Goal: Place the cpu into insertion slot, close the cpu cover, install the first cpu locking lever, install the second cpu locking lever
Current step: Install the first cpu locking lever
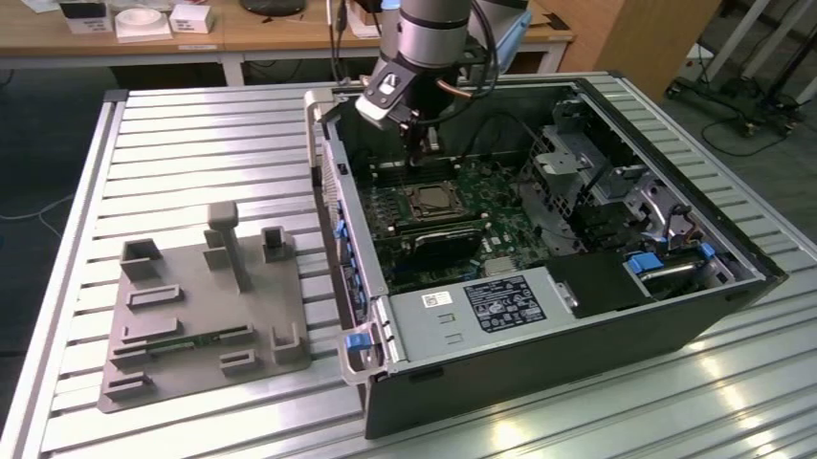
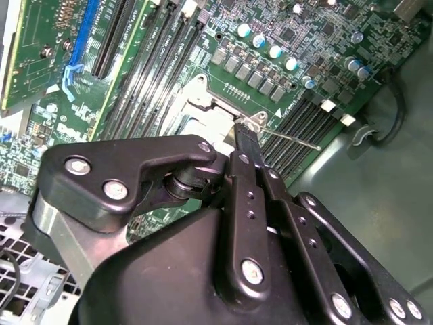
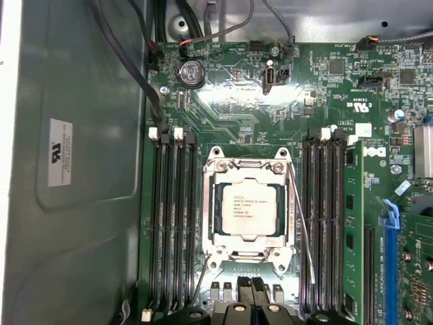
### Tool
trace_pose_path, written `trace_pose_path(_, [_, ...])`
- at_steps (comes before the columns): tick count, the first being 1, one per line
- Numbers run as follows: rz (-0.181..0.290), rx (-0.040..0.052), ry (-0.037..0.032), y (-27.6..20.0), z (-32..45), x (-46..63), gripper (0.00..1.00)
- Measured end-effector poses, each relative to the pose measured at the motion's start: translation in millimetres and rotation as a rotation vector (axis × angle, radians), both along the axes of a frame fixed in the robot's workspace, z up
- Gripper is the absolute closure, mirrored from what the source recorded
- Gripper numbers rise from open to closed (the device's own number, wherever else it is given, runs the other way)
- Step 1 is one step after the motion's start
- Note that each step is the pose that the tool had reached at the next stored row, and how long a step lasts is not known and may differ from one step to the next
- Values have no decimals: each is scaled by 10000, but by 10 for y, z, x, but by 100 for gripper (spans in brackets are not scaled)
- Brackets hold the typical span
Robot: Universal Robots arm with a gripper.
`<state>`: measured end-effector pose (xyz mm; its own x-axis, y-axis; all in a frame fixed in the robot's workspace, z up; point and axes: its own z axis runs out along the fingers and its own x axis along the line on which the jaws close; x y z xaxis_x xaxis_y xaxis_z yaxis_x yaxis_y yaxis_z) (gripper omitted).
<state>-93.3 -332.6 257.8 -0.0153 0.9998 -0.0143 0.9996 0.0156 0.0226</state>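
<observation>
The gripper (image 1: 426, 142) hovers above the cpu (image 1: 430, 202); computer case (image 1: 537, 373) open.

The arm (image 1: 431, 29) descends from the far side of the exterior view, roughly midway across. Its grey wrist (image 1: 422, 48) stands near upright, and the gripper (image 1: 426, 142) points down. In the second wrist view the black linkage bars converge on fingers (image 2: 247, 145) drawn together, tips touching.

The exterior view looks down slantwise from outside the computer case (image 1: 537, 354), my arm (image 1: 428, 38) at the frame's upper middle. Both wrist views ride close over the motherboard (image 3: 237, 115): the first faces the insertion slot (image 3: 210, 203) squarely, the second obliquely past my gripper (image 2: 247, 139). All share that slot.
</observation>
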Motion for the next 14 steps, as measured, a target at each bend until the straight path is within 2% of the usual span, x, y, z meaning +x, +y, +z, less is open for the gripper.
trace_pose_path(7, [0,-1,0,0,99,0,90])
trace_pose_path(14, [0,0,0,0,113,0,90])
